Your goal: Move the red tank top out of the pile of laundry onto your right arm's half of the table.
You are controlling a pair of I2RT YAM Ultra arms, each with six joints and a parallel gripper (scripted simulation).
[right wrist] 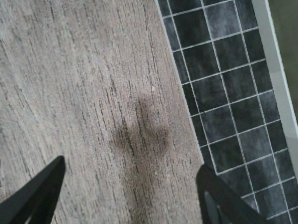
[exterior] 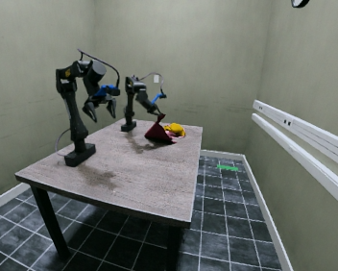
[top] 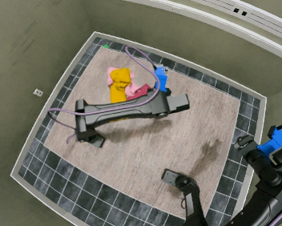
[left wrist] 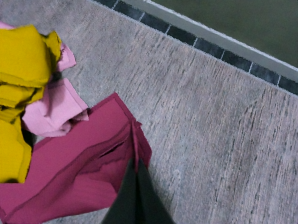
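Left jaws pressed together on a pinch of the red top; right jaws spread, with nothing between them

Across the top view, left to right: the yellow piece comes first, bunched over the pink one, then the red top, on the left arm's half of the desk. The left arm hides part of the yellow and red cloth there, and the pinch too.

The exterior view shows the red top drawn up to a peak, its lower part beside the yellow and pink. The left wrist view alone shows its folds closely, with the pink against its edge. Farther right from above is the right arm; its wrist view shows bare desk and floor tiles.
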